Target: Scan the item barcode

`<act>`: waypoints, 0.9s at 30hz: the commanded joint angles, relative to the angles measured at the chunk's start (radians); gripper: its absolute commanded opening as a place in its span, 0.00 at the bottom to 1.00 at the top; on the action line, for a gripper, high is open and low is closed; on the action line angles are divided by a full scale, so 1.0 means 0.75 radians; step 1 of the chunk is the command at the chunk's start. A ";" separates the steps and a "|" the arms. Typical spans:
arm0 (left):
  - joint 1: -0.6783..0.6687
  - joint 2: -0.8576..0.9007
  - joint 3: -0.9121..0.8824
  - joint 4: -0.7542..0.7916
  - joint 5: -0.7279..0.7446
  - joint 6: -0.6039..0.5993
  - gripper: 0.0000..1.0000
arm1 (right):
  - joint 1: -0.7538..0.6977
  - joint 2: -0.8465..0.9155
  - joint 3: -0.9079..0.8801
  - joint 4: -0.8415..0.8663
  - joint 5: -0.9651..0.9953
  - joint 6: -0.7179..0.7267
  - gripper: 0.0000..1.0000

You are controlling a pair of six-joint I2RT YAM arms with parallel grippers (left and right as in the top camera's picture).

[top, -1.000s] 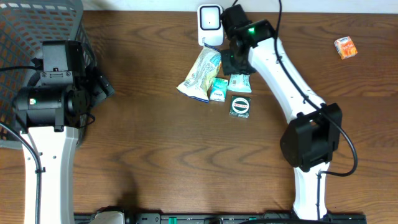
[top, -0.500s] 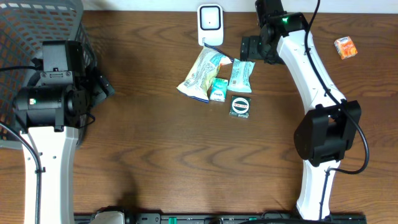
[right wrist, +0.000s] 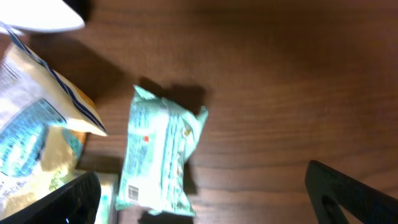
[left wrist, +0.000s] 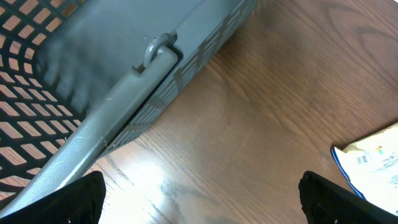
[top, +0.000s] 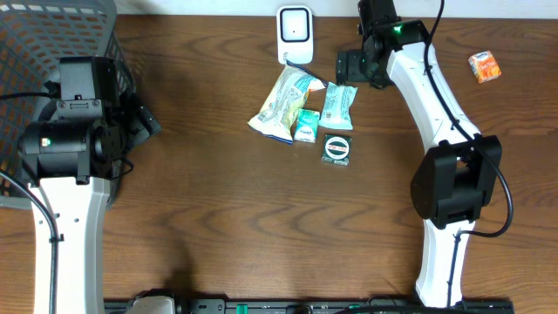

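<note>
Right gripper [top: 349,68] jaws wide, empty, by teal packet [top: 338,106]; left gripper [top: 144,122] same, idle. Next, probably: grasp packet, barcode toward scanner [top: 295,35].

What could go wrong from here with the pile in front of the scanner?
1. The teal packet lies close beside the snack bag, so the open right gripper might catch both on a pick.
2. The snack bag reaches almost to the scanner, so it may block it or get read instead.
</note>
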 commanded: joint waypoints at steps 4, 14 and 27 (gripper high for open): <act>0.011 0.005 -0.004 -0.004 -0.017 -0.021 0.98 | -0.106 0.011 -0.038 0.019 -0.164 -0.035 0.96; 0.011 0.005 -0.005 -0.004 -0.017 -0.021 0.98 | -0.194 0.011 -0.409 0.393 -0.781 -0.084 0.89; 0.011 0.005 -0.004 -0.004 -0.017 -0.021 0.98 | -0.136 0.012 -0.738 0.690 -0.776 0.033 0.66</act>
